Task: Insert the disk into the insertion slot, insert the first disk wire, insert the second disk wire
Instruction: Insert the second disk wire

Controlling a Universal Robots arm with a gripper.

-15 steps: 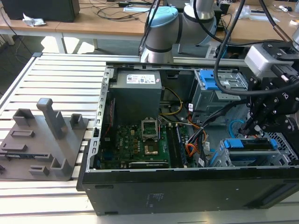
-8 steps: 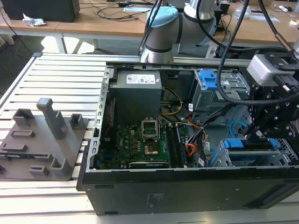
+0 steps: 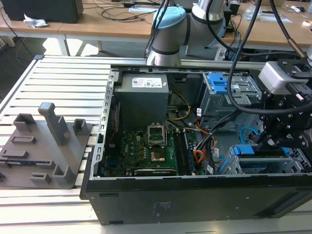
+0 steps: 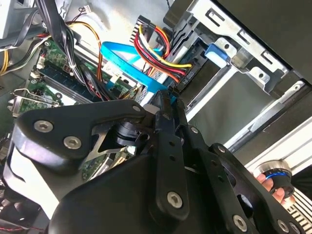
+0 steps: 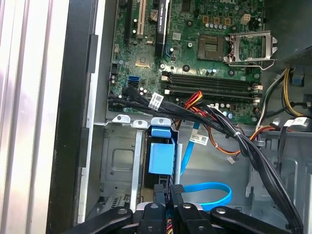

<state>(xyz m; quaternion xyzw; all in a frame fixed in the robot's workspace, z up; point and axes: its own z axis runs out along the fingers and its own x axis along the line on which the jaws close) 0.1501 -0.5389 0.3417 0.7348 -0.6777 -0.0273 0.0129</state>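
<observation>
Disk [image 3: 248, 150] mostly hidden inside cage

Next to the motherboard [image 5: 195, 53], a blue flat cable [image 5: 204, 192] loops beside the disk [image 5: 161, 156] seated in the insertion slot [image 5: 119, 161].

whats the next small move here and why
Probably ease the claw straight toward the disk. It looks shut on the plug end of the blue wire, and the disk already sits in the insertion slot just ahead of the tips.
</observation>
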